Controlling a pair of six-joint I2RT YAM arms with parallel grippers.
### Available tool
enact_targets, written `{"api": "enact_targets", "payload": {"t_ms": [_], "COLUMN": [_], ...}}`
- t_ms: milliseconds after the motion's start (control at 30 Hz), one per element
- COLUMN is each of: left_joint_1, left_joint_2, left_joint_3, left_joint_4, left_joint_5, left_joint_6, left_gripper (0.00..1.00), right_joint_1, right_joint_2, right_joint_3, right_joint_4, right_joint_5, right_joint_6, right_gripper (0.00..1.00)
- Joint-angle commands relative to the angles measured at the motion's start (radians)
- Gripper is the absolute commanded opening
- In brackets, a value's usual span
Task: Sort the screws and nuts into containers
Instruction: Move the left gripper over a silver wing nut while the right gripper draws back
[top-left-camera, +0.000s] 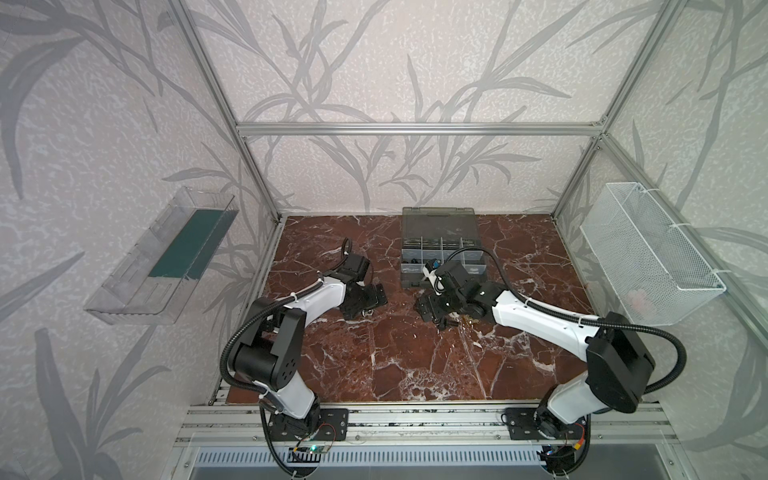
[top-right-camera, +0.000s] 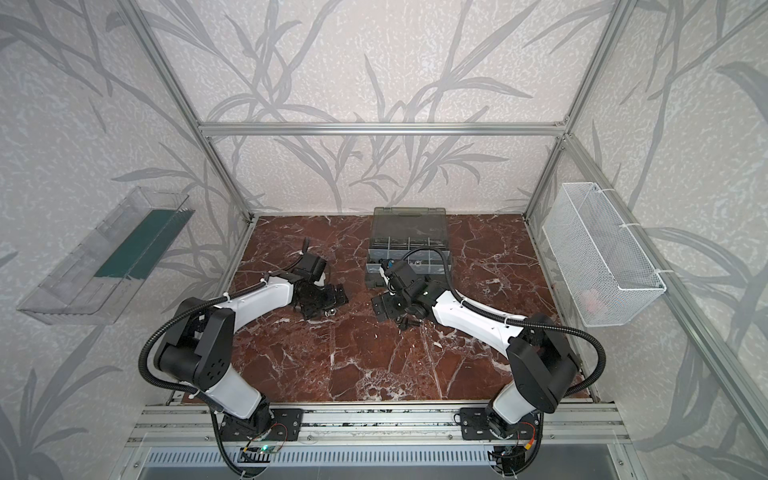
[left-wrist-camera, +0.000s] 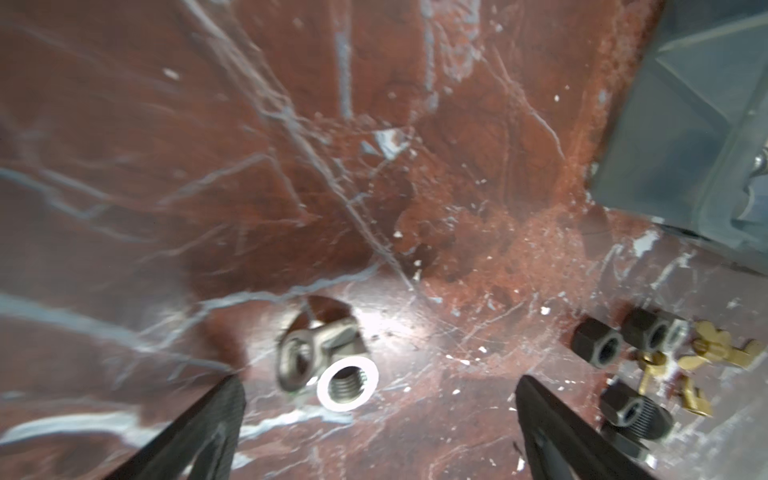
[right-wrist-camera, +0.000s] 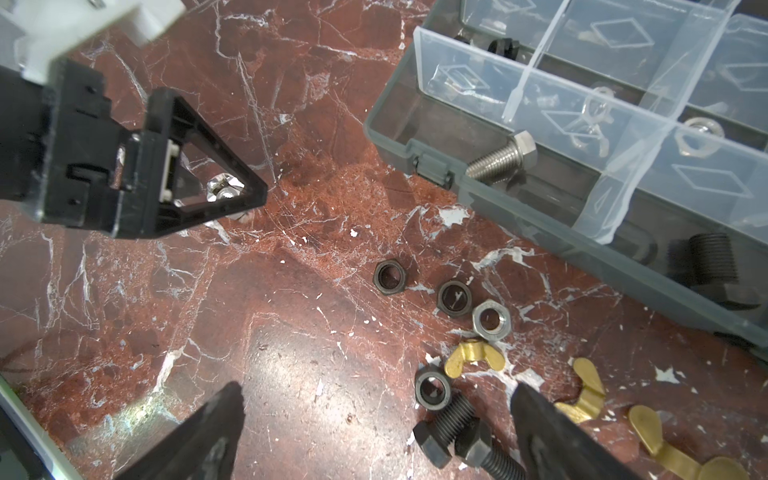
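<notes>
The containers (top-left-camera: 432, 249) (top-right-camera: 399, 247) are compartments of a grey organiser case with its lid up, at the back of the marble table. One holds a silver screw (right-wrist-camera: 503, 160), another a black screw (right-wrist-camera: 715, 266). Loose in front of the case lie black nuts (right-wrist-camera: 392, 277), a silver nut (right-wrist-camera: 491, 320), brass wing nuts (right-wrist-camera: 473, 359) and black screws (right-wrist-camera: 453, 428). My right gripper (right-wrist-camera: 377, 390) (top-left-camera: 434, 316) hangs open just above them, the black screws near one finger. My left gripper (left-wrist-camera: 378, 386) (top-left-camera: 365, 309) is open low over two silver nuts (left-wrist-camera: 347, 384), which lie near one finger.
A white wire-mesh basket (top-left-camera: 648, 253) hangs on the right wall and a clear tray with a green strip (top-left-camera: 166, 257) on the left wall. The two grippers sit close together mid-table, with the case's front wall (right-wrist-camera: 457, 178) just behind the right one.
</notes>
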Motion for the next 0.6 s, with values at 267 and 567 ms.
{"api": "enact_targets", "payload": {"t_ms": [267, 567], "left_joint_1": [0.01, 0.008], "left_joint_2": [-0.004, -0.027], "left_joint_3": [0.043, 0.024], "left_joint_4": [-0.107, -0.169], "left_joint_5": [-0.101, -0.186], "left_joint_6": [0.056, 0.088], "left_gripper": [0.94, 0.85], "right_joint_1": [0.004, 0.004], "right_joint_2": [-0.058, -0.054], "right_joint_3": [-0.048, -0.056], "right_joint_4": [0.015, 0.028], "right_joint_5": [0.01, 0.002], "right_joint_6": [0.015, 0.025], "right_gripper": [0.99, 0.99]}}
